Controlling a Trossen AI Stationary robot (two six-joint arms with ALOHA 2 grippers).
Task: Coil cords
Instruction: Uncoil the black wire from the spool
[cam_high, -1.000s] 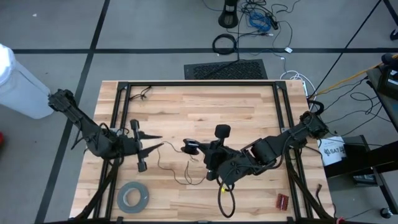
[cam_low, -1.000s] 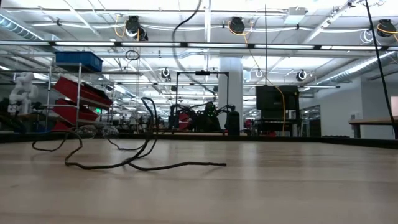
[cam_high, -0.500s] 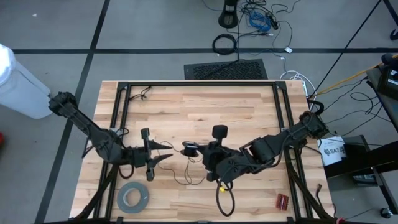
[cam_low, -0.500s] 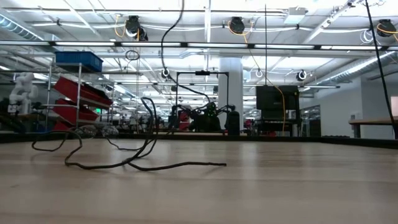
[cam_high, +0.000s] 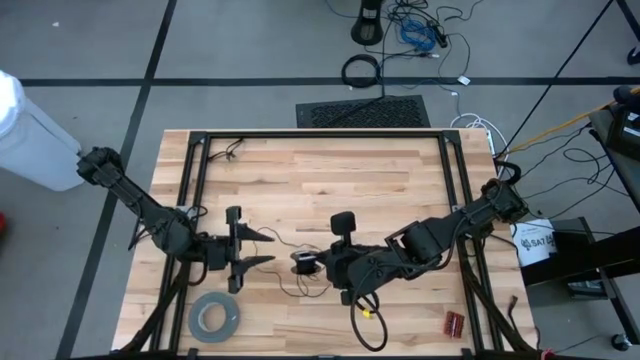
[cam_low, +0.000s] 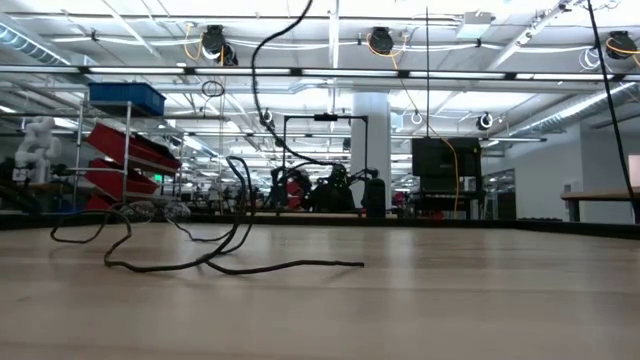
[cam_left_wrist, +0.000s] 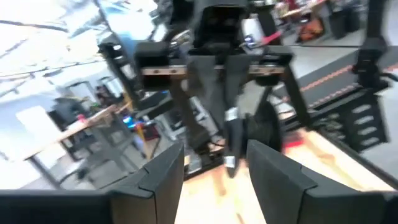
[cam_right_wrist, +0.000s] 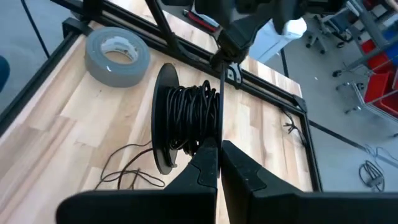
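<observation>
Wire (cam_right_wrist: 189, 118) is partly wound on a spool (cam_right_wrist: 163, 118) pinched in the closed right claw (cam_right_wrist: 217, 163) mid-desk (cam_high: 330, 175), the open left claw (cam_high: 262, 248) beside it, likely next to catch the loose tail (cam_high: 290, 288).

Your left wrist view is blurred throughout; the tape roll (cam_right_wrist: 117, 55) is fully visible beside the spool (cam_right_wrist: 186, 121) in the right wrist view.
</observation>
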